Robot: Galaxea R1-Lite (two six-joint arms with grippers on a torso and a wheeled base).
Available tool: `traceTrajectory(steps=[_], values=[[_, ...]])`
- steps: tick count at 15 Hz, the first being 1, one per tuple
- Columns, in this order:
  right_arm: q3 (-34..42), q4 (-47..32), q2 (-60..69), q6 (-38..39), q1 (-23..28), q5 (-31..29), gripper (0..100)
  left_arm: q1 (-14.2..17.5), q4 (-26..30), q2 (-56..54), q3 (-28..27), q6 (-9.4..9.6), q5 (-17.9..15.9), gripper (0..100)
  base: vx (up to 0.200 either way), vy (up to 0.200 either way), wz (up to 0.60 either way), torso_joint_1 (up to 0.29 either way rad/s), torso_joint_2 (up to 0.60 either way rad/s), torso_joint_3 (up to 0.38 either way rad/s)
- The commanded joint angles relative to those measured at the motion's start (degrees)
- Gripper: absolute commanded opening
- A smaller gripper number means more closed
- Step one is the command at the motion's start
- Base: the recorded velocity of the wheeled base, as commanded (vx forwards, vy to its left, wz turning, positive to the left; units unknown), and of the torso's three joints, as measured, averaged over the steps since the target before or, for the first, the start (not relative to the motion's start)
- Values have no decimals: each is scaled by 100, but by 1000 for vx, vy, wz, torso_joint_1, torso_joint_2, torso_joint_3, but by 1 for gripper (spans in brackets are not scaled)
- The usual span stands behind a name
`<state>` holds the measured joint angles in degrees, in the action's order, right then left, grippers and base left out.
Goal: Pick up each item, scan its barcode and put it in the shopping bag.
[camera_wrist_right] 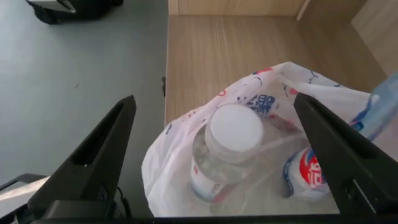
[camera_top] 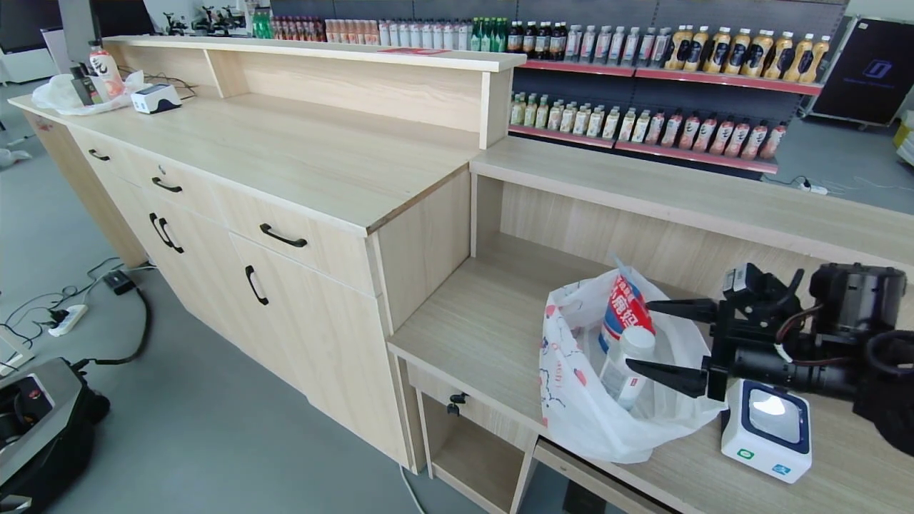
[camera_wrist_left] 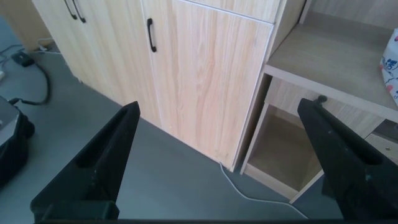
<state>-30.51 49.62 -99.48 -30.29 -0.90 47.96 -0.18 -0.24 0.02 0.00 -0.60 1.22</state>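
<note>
A white plastic shopping bag with red and blue print (camera_top: pixel 571 400) sits at the lower right of the head view, on the low surface of a light wood counter (camera_top: pixel 478 321), with its mouth open upward. Inside it a clear plastic bottle with a white cap (camera_top: pixel 628 353) stands tilted. Just above the bottle in the frame leans an item with a red, white and blue label (camera_top: pixel 623 303). The right gripper (camera_top: pixel 640 337) extends from the right edge of the frame over the bag's mouth. Its black fingers are spread wide and hold nothing, and the bottle's cap lies between the two tips. In the right wrist view the released right gripper (camera_wrist_right: pixel 214 98) hangs above the bag (camera_wrist_right: pixel 165 168), with the capped bottle (camera_wrist_right: pixel 233 134) and the labelled item (camera_wrist_right: pixel 305 177) below it. At the lower right corner of the head view, just beside the bag, stands a white box scanner with a dark blue face and a lit window (camera_top: pixel 767 428); whether the two touch I cannot tell. The left gripper (camera_wrist_left: pixel 217 107) is likewise spread wide and empty, above a grey floor (camera_wrist_left: pixel 168 174) in front of a pale wood cabinet door with a black handle (camera_wrist_left: pixel 205 74). At the upper right of the head view run red-edged shelves of bottled drinks (camera_top: pixel 643 125). At the upper left, on the higher counter top, lies a small white device (camera_top: pixel 156 98) beside another white bag (camera_top: pixel 61 96).
</note>
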Motion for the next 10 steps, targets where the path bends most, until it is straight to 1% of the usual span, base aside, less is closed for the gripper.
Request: traceTrajectory(steps=[1, 3, 4, 5, 6, 7, 10], values=[[300, -760, 1624, -548, 767, -814, 100, 1, -2, -2, 0, -2, 1, 100, 0, 0, 0, 0, 0, 0], [450, -857, 2134, -680, 1409, -1201, 100, 1, -2, -2, 0, -2, 1, 100, 0, 0, 0, 0, 0, 0], [432, -927, 2380, -627, 1602, -1649, 100, 1, -2, -2, 0, -2, 1, 100, 0, 0, -600, 2, 2, 2], [423, -936, 2424, -601, 1637, -1746, 100, 1, -2, -2, 0, -2, 1, 100, 0, 0, -600, 7, 2, -2], [265, -989, 2723, -196, 2085, -2221, 100, 1, -11, -2, 0, -2, 1, 100, 0, 0, -600, -2, -2, 7], [125, -1156, 2793, -47, 2402, -2370, 100, 1, -2, -2, 0, -2, 1, 100, 0, 0, -600, -12, -2, 7], [-113, -2474, 3066, -20, 3571, -2642, 100, 1, -2, -2, 0, -11, 1, 100, 0, 0, -600, 4, 4, 1]])
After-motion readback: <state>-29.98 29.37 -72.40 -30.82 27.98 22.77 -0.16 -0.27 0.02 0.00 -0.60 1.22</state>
